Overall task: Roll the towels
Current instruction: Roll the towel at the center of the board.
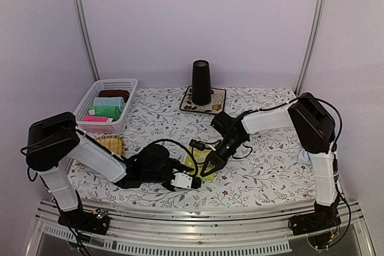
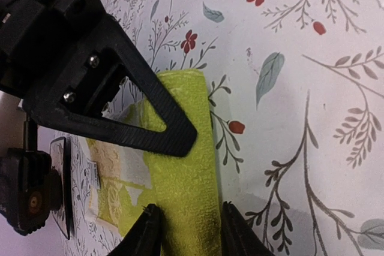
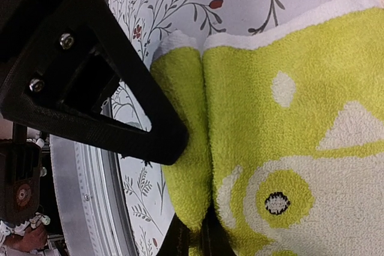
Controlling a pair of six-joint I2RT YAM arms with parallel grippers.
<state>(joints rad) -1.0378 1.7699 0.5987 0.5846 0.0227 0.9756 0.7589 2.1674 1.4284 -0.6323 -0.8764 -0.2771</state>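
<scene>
Top external: basket [image 1: 90,109], cup [image 1: 201,82] behind yellow-green towel [image 1: 193,163].

- Each arm has white link covers and big black housings at the joints; the left arm [image 1: 90,154] and the right arm [image 1: 312,130] look the same.
- Thin black cables run along the links, in loose loops.
- The left gripper [image 2: 186,226] has black fingers, and a black triangular frame with silver screws.
- The right gripper [image 3: 195,238] has the same black, textured frame with two silver screw heads.
- The bases are black, bolted on a silver metal rail [image 1: 198,241].
</scene>
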